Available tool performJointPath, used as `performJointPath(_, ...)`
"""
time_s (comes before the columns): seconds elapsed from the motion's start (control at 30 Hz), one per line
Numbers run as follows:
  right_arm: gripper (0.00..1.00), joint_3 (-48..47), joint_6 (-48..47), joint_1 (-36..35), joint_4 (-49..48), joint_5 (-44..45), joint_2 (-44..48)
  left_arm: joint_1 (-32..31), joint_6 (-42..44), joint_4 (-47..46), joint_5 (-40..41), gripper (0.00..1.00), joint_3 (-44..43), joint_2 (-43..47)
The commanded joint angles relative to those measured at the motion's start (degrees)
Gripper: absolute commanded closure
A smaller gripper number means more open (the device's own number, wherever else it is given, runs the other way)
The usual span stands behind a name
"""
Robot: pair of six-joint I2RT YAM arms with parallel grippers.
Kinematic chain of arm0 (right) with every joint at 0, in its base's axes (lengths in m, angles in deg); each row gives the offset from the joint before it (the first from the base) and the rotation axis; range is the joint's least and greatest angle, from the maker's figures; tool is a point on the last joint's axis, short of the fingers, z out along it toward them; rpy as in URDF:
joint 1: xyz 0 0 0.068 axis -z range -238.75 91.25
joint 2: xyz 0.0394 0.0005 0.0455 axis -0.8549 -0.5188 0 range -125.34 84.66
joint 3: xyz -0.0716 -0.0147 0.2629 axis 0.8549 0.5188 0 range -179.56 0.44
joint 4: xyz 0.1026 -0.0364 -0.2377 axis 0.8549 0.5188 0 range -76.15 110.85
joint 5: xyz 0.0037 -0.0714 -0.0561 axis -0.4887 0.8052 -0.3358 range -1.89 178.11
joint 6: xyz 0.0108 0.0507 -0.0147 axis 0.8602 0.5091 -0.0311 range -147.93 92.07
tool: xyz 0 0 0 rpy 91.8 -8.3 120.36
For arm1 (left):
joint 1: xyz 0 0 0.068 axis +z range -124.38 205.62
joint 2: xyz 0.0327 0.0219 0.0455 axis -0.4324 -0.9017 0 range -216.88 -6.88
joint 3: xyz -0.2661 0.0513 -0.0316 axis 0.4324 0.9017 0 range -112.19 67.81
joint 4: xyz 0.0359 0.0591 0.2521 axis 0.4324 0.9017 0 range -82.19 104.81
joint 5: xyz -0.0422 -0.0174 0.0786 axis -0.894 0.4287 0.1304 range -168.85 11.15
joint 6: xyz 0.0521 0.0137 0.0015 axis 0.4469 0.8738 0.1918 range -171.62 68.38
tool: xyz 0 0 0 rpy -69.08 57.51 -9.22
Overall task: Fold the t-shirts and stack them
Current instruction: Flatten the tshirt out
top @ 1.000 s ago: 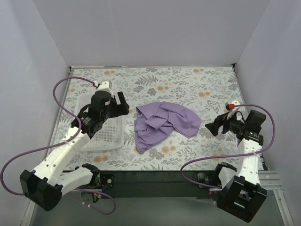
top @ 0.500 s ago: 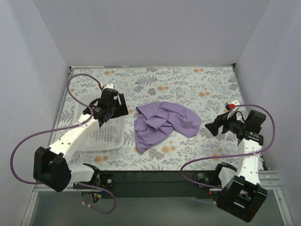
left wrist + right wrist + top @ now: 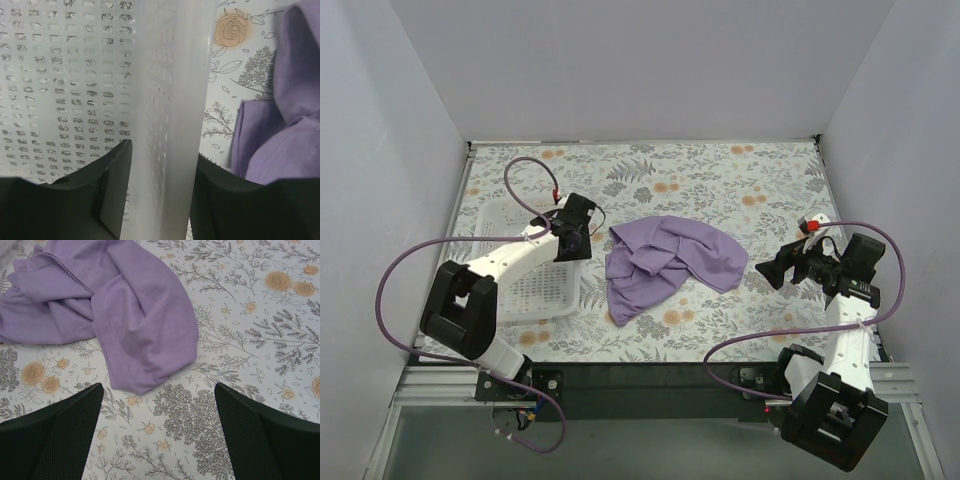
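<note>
The crumpled lavender-purple cotton t-shirt [image 3: 670, 262] is bunched up about mid-table on the floral-print table cover [image 3: 720, 180], nowhere near flat yet. Its long axis runs roughly across the table, left to right, with one tail trailing toward my near-left side.

My right gripper [image 3: 767, 270] is spread wide, holding nothing, and pointing straight at the shirt's rounded right-hand edge. From that wrist view the purple fold [image 3: 125, 305] sits just ahead and a bit left of my open right gripper [image 3: 160, 440].

My left gripper [image 3: 575, 232] is close to the shirt's left edge too, but it's busy. The jaws straddle the right wall of the white perforated plastic basket [image 3: 165, 100], one finger inside and one outside. They look snug against the wall, though I honestly can't tell if they're actually pinching it.

So I reckon the right arm is the free one for a first grab, and the shirt needs spreading along that left-right axis.
</note>
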Motion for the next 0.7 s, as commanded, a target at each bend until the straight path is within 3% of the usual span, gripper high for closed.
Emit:
performJointPath(0.0, 0.02, -0.3, -0.5, 0.3, -1.0, -1.3, -0.3, -2.3, 3.4, 0.4, 8.6, 0.60, -1.7, -0.6)
performJointPath(0.07, 0.02, -0.3, -0.5, 0.3, -1.0, -1.3, -0.3, -3.0, 4.8, 0.4, 11.3, 0.68, -1.9, -1.8)
performJointPath(0.13, 0.02, -0.3, -0.5, 0.3, -0.9, -1.2, -0.5, -3.3, 7.1, -0.3, 12.5, 0.86, -1.8, -2.8)
performJointPath(0.23, 0.02, -0.3, -0.5, 0.3, -1.0, -1.2, -0.4, -3.2, 12.2, -3.4, 15.3, 1.00, -1.2, -3.0)
performJointPath(0.33, 0.02, -0.3, -0.5, 0.3, -1.0, -1.3, -0.3, -2.7, 19.4, -7.4, 14.8, 1.00, -1.7, -3.1)
performJointPath(0.5, 0.02, -0.2, -0.5, 0.3, -0.8, -1.5, 0.2, 3.5, 31.0, -15.5, 8.5, 1.00, -4.1, -5.0)
performJointPath(0.67, 0.02, -0.3, -0.3, 0.3, -0.9, -2.4, 0.4, 9.5, 36.8, -17.3, 5.0, 1.00, -12.3, -13.5)
